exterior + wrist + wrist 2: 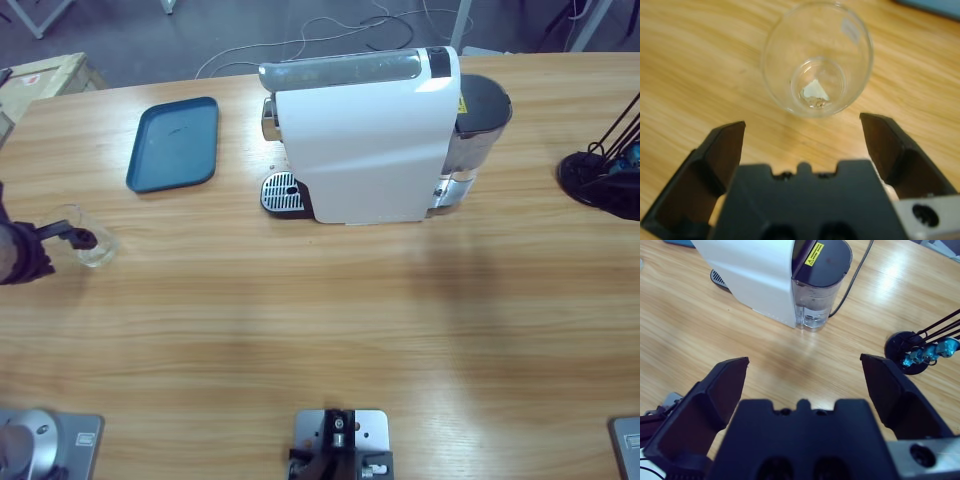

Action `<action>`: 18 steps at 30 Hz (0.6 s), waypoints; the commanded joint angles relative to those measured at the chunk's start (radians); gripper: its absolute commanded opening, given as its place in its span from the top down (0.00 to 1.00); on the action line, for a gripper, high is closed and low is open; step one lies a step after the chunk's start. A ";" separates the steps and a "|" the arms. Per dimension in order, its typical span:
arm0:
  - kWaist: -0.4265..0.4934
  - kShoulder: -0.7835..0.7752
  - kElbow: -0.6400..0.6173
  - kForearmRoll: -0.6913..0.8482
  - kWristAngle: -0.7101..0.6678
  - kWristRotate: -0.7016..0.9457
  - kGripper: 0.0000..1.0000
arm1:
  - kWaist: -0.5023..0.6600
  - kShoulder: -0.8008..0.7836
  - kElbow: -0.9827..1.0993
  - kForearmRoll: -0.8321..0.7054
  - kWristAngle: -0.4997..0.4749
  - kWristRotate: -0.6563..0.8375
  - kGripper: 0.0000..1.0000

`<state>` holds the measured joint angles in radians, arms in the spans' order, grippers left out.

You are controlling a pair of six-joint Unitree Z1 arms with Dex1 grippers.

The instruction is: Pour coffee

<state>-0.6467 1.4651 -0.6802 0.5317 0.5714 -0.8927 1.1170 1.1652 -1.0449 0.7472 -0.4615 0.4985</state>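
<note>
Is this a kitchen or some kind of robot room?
Probably a robot lab, not a kitchen. A coffee machine and a clear glass sit on a long wooden table, the left end effector reaches for the glass, and cables trail on the floor.

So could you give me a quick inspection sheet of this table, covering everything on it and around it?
Surface: long wooden table, bare grain across the front.
Job's things: clear glass standing upright near the table's left end, no coffee in it; white coffee machine at the back middle, with a drip grate and a water tank.
Clutter: blue tray left of the machine; black stand at the right edge.
Grippers: left tool open, close to the left of the glass, not touching it; right tool open above the table, holding nothing.
Cables: black lead running from behind the machine; loose wires on the floor.
Surroundings: grey floor beyond the table; wooden crate at upper left.
</note>
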 commanded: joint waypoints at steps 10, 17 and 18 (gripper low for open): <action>0.096 0.176 0.034 -0.272 0.042 0.184 0.13 | 0.012 0.013 0.009 0.017 -0.008 0.014 0.00; 0.096 0.189 0.092 -0.341 0.036 0.206 0.34 | 0.012 0.004 0.011 0.026 -0.008 0.014 0.00; 0.096 0.184 0.099 -0.352 0.036 0.214 0.29 | 0.012 0.003 0.013 0.026 -0.008 0.015 0.00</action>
<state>-0.5624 1.6124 -0.6355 0.2464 0.5967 -0.7223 1.1170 1.1653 -1.0423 0.7511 -0.4615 0.4999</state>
